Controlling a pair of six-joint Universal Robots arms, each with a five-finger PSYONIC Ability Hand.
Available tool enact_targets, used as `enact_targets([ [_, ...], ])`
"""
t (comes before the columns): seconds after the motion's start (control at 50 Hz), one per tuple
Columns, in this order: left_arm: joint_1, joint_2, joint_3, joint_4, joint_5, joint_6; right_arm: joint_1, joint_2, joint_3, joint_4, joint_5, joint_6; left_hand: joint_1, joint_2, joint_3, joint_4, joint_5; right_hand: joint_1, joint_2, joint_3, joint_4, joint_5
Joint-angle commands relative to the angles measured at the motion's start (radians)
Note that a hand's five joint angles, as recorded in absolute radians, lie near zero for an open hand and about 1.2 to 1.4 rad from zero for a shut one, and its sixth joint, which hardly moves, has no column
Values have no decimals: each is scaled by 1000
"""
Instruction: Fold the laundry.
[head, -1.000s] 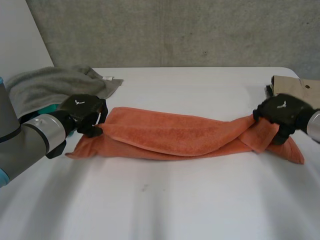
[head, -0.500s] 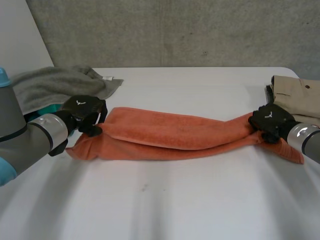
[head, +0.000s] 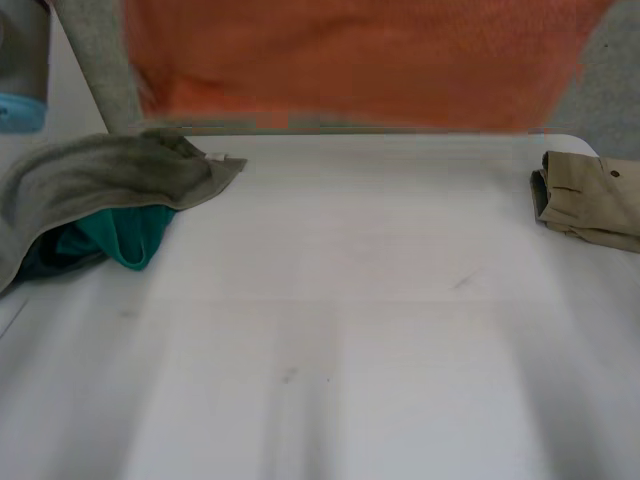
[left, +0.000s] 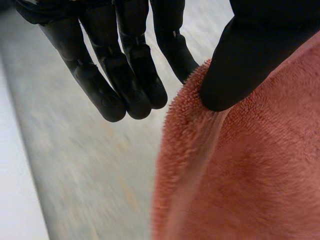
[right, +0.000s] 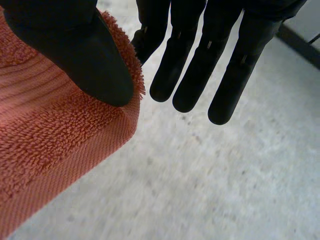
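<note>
The white worktop (head: 330, 340) takes up the lower and middle part of the frame. Above it, along the top of the frame, an orange towel (head: 350, 60) hangs in the air, stretched wide and clear of the surface. At the left edge lies a rumpled grey cloth (head: 100, 180), and a folded beige garment (head: 590, 200) sits at the right edge. A teal garment (head: 120, 235) pokes out from under the grey cloth. The left robot hand (left: 245, 55) pinches the towel's edge between its thumb and nearest finger, with its other fingers (left: 145, 75) straight and off the cloth. The right robot hand (right: 75, 50) pinches a towel corner the same way, its other fingers (right: 190, 75) straight.
</note>
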Motion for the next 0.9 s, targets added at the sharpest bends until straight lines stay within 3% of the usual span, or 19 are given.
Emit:
enact_targets([
  [0.02,4,66,-220,28,73,-17,14,-50,134,90,-140,33,237,199,206,201,239,267,222,209,202,208],
  [0.14,27,97,-493,42,114,-16,9,-122,399,142,-267,24,237,199,206,201,239,267,222,209,202,208],
  [0.26,43,94,-733,62,127,-1,-38,-145,644,179,-323,-29,237,199,206,201,239,267,222,209,202,208],
  [0.44,70,3,-971,94,264,159,-135,-136,937,338,-381,-262,237,199,206,201,239,267,222,209,202,208],
  [0.56,81,-55,-997,88,308,254,-153,-140,986,421,-384,-352,220,182,189,183,222,267,222,209,202,208],
  [0.66,76,-78,-985,74,288,326,-155,-156,986,453,-378,-336,-237,-276,-269,-274,-235,267,222,209,202,208],
  [0.74,81,-104,-971,77,260,357,-156,-179,985,454,-361,-312,-384,-423,-416,-421,-382,267,222,209,202,208],
  [0.9,110,-112,-977,48,234,401,-158,-180,983,458,-333,-325,-397,-435,-428,-433,-394,267,222,209,202,208],
])
